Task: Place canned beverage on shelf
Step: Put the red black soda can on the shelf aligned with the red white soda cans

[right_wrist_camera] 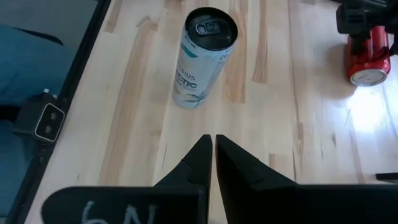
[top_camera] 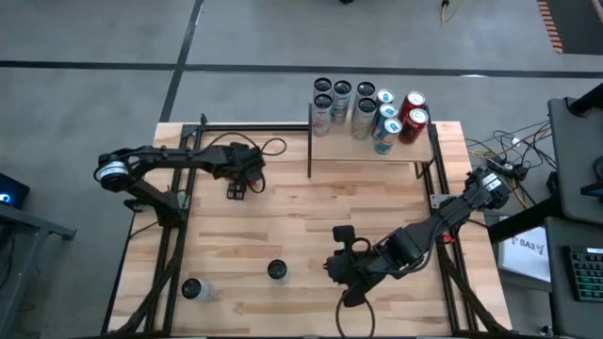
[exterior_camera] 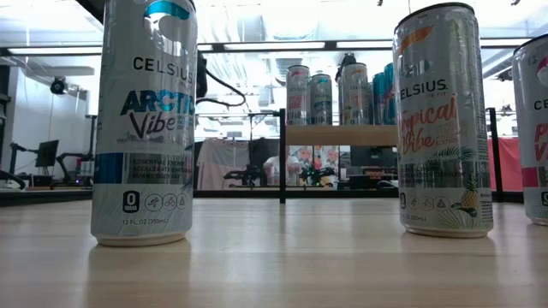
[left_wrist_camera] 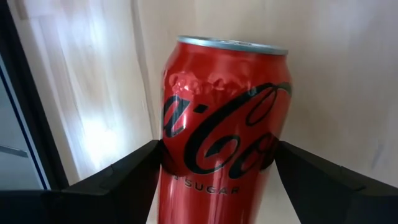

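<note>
My left gripper point(top_camera: 237, 186) is at the table's middle left, shut on a red Coca-Cola Zero Sugar can point(left_wrist_camera: 224, 118). The can also shows in the right wrist view point(right_wrist_camera: 367, 59). The shelf point(top_camera: 372, 153), a small light-wood board with black posts, stands at the far right and carries several upright cans point(top_camera: 367, 108) along its far edge. It also shows in the low view point(exterior_camera: 342, 135). My right gripper point(right_wrist_camera: 213, 144) is shut and empty near the front middle point(top_camera: 334, 268). It points toward a standing Celsius can point(right_wrist_camera: 202, 59). My left gripper pinches the red can's curved side point(left_wrist_camera: 171, 158) between its two fingers, on the lower half of the can's body, with one finger on each side. The fingers come from above and lie across the can. The can is tipped over toward its side, one silver end point(right_wrist_camera: 364, 76) facing the table's right side. Whether it touches the table, I cannot tell.
Two Celsius cans stand near the front left point(top_camera: 277, 271) point(top_camera: 195, 289). The low view shows them close up point(exterior_camera: 141, 120) point(exterior_camera: 441, 120), with a third can cut off at the picture's edge point(exterior_camera: 535, 128). Black frame rails run along the table's left and right sides.
</note>
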Controlling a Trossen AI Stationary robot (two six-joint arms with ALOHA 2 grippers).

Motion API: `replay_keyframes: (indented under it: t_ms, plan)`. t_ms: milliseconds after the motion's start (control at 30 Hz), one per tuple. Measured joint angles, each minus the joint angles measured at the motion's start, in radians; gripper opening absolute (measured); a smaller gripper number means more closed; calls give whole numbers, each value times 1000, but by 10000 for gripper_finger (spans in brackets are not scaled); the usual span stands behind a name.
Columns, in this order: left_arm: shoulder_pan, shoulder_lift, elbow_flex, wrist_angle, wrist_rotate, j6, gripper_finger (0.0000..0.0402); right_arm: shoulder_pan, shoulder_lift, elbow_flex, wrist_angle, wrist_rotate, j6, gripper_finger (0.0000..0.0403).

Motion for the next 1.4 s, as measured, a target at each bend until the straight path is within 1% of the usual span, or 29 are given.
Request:
replay_keyframes:
  t_ms: [200, 400, 667, 833, 1167, 1400]
  plan:
    - [0, 9, -3, 56, 11, -30, 289, -2, -8, 0, 0, 0, 14, 13]
    - [1, 9, -3, 60, 17, -45, 290, -2, -8, 0, 1, 0, 33, 13]
    - [2, 13, -7, 100, 34, -48, 305, -2, -9, 0, 1, 0, 54, 13]
    - [8, 32, -25, 176, 56, -44, 307, -2, -9, 0, 0, 0, 54, 13]
    - [9, 95, -25, 209, 3, -101, 307, -2, -9, 0, 0, 0, 33, 13]
    - [9, 105, -25, 231, -18, -134, 290, -2, -9, 0, 0, 0, 34, 13]
